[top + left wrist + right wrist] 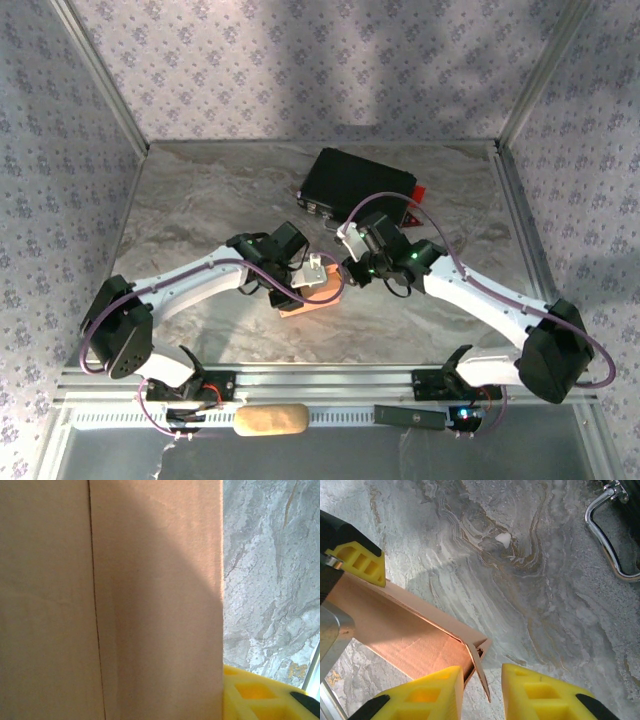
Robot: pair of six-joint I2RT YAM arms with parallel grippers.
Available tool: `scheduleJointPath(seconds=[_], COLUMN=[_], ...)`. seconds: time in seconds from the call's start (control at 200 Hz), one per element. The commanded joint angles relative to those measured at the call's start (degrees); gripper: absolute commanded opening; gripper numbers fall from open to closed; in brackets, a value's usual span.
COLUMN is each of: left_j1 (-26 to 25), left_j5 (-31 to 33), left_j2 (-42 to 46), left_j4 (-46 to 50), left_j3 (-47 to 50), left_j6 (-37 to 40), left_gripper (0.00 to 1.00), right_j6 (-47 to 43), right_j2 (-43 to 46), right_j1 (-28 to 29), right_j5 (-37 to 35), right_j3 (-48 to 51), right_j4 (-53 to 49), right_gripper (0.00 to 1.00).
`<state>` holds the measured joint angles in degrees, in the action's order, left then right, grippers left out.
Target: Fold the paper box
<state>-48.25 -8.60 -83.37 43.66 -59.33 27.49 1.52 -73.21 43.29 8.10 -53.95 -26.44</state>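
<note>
**Box near the centre, both claws at it**

The box (308,300) sits just toward 6 o'clock of the middle of the marbled surface (220,190), partly formed, with its long side open in the right wrist view. One loose corner flap (481,672) sticks out at its end.

The left claw (312,275) reaches in from 8 o'clock and is part open at the box. One yellow finger (260,695) lies just beside the cardboard edge, while the other is hidden behind the sheet.

The right claw (483,670) comes from 4 o'clock. Its fingers stand apart with the flap in the gap between them, the left one against the box wall.

A black case (355,180) lies at 1 o'clock of the box, apart from it, with its metal handle (607,535) on the surface. A tan block (270,420) rests on the rail at 6 o'clock.
</note>
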Motion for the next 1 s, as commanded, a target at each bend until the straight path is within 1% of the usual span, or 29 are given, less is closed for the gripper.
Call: scheduleJointPath(seconds=[0.0,0.115,0.225,0.39,0.52,0.77,0.864,0.894,0.914,0.924,0.934,0.994], left_j1=[0.3,0.3,0.3,0.3,0.3,0.3,0.2,0.2,0.2,0.2,0.2,0.2], left_j5=[-1.8,-1.6,-1.6,-1.3,-0.6,1.3,1.5,1.6,2.0,2.3,2.6,4.5], left_j2=[-0.3,-0.3,-0.3,-0.3,-0.3,1.9,4.3,5.2,5.7,6.0,6.2,8.1], left_j4=[0.3,-0.1,-0.4,-0.6,-1.5,-4.2,-4.5,-6.4,-6.5,-6.6,-6.6,-6.6], left_j3=[-0.8,-0.6,-0.4,-0.3,0.0,1.0,1.1,1.3,1.4,1.3,1.2,1.0], left_j6=[1.3,1.5,1.4,1.3,0.5,-2.4,-5.2,-6.4,-7.3,-7.7,-8.1,-11.4], left_gripper=[0.44,0.45,0.45,0.46,0.51,0.54,0.57,0.58,0.59,0.62,0.63,0.64], right_j6=[-1.3,-1.3,-1.2,-0.6,0.4,3.9,4.9,5.1,5.1,5.1,5.2,5.3], right_j2=[-1.1,-1.9,-2.0,-1.9,-1.8,-1.2,-0.9,-0.8,-0.8,-0.7,-0.7,-0.7], right_j1=[0.4,0.6,0.6,1.0,1.9,4.3,5.0,5.3,5.6,5.7,5.7,5.9], right_j5=[-0.8,-0.5,-1.1,-1.5,-2.3,-6.6,-7.3,-7.7,-8.0,-8.1,-8.2,-8.7], right_j3=[-1.8,-2.2,-2.0,-1.8,-1.3,1.0,1.9,2.1,2.2,2.2,2.3,2.3], right_j4=[-1.5,-1.4,-1.1,-0.4,0.3,3.0,4.1,4.4,4.5,4.5,4.6,4.6], right_gripper=[0.28,0.27,0.21,0.08,0.0,0.0,0.0,0.0,0.0,0.0,0.0,0.0])
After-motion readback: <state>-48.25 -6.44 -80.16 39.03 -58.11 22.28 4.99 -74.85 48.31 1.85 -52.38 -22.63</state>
